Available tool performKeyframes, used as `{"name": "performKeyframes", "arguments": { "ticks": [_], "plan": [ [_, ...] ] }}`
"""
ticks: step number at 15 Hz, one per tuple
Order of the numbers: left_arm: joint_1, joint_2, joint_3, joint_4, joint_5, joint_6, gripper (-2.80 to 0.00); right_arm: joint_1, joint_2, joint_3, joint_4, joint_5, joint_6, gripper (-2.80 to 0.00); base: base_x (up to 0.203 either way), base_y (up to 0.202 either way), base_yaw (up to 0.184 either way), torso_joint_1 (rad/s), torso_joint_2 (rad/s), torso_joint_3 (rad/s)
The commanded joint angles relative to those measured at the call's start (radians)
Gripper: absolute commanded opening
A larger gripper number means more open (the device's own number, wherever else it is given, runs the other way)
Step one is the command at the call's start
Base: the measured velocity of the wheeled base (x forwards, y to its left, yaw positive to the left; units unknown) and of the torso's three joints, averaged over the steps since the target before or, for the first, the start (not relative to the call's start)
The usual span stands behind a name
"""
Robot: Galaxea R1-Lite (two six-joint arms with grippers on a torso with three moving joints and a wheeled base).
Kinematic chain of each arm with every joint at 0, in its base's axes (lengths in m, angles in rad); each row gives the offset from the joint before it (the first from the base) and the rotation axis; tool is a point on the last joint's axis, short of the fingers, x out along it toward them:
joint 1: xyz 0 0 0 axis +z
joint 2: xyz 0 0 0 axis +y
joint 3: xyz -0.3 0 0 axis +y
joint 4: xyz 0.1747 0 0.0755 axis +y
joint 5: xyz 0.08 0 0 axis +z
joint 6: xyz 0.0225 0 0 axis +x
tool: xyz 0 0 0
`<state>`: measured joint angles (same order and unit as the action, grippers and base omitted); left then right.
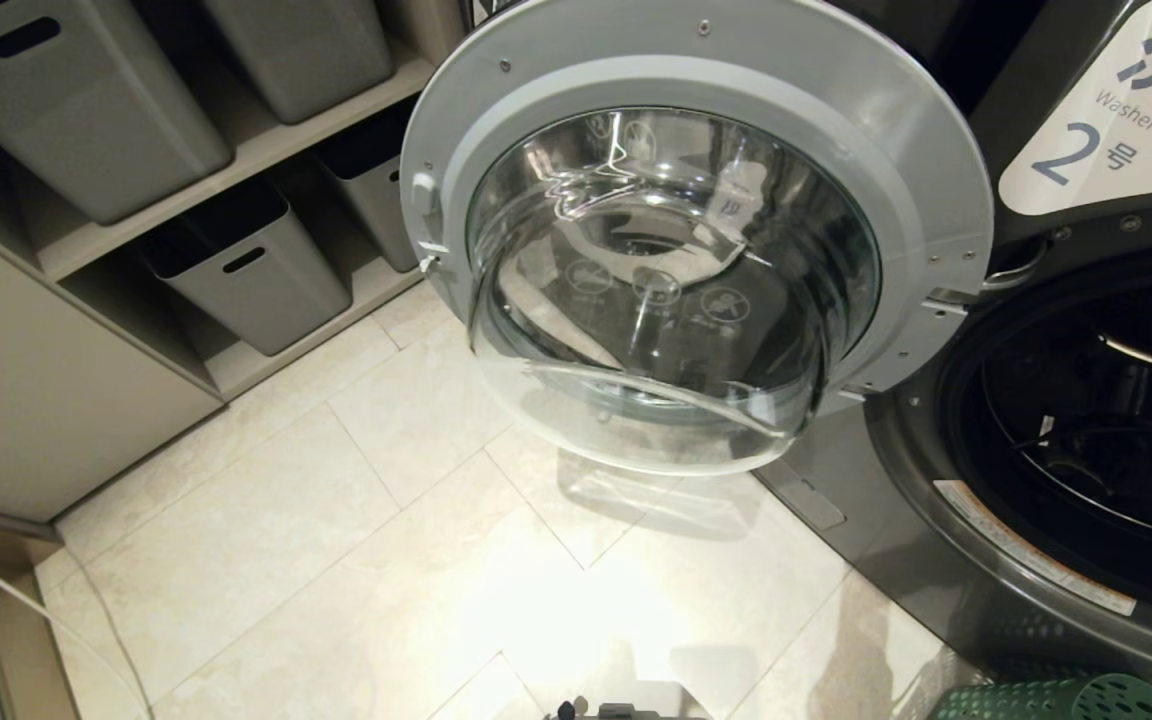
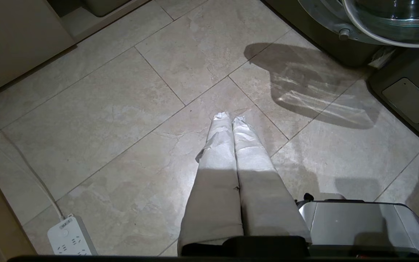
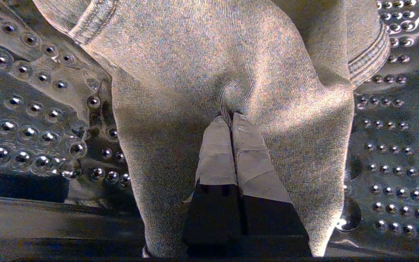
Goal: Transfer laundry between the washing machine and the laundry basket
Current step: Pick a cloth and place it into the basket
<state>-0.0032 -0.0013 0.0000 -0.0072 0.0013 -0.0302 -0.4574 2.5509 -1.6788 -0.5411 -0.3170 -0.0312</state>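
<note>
Washing machine (image 1: 1056,470), dark grey front-loader, sits at right; its round grey-rimmed glass door (image 1: 696,250) is swung wide open to the left, overhanging the pale stone-tile floor (image 1: 336,540). Open floor runs between the door and the shelving on the left. Far left: plain grey plastic bins with slot handles (image 1: 246,270) on beige shelves. Green plastic laundry basket with round-holed walls (image 1: 1066,698) shows only its rim, near right, just below the drum opening.

White label (image 1: 1116,120) reads "洗", "Washer", "2号".

Right gripper (image 3: 231,120) is inside the perforated steel drum (image 3: 31,120), tape-wrapped fingers (image 3: 216,149) pinched together on a fold of grey ribbed-knit laundry (image 3: 202,65), which drapes over both sides of the fingers.

Left gripper (image 2: 231,118) is clenched on nothing, pointing at bare tile. White power strip (image 2: 69,236) with its cable lies on the floor near the left wall.
</note>
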Motion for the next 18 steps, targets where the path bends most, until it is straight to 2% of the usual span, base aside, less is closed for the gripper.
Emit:
{"name": "performKeyframes", "arguments": {
  "ticks": [1, 4, 6, 13, 18],
  "plan": [
    [0.0, 0.0, 0.002, 0.0, 0.0, 0.0, -2.8, -0.001, -0.025, 0.014, -0.003, -0.002, -0.001, -2.8, 0.0, 0.0, 0.0, 0.0, 0.0, 0.0],
    [0.0, 0.0, 0.002, 0.0, 0.0, 0.0, -2.8, -0.001, -0.112, 0.095, 0.001, 0.002, -0.006, -2.8, 0.0, 0.0, 0.0, 0.0, 0.0, 0.0],
    [0.0, 0.0, 0.002, 0.0, 0.0, 0.0, -2.8, -0.001, -0.213, 0.202, 0.003, 0.007, -0.007, -2.8, 0.0, 0.0, 0.0, 0.0, 0.0, 0.0],
    [0.0, 0.0, 0.002, 0.0, 0.0, 0.0, -2.8, 0.009, -0.651, 0.689, 0.001, 0.003, -0.015, -2.8, 0.0, 0.0, 0.0, 0.0, 0.0, 0.0],
    [0.0, 0.0, 0.002, 0.0, 0.0, 0.0, -2.8, 0.005, -0.868, 0.881, -0.008, -0.014, -0.106, -2.8, 0.0, 0.0, 0.0, 0.0, 0.0, 0.0]
  ]
}}
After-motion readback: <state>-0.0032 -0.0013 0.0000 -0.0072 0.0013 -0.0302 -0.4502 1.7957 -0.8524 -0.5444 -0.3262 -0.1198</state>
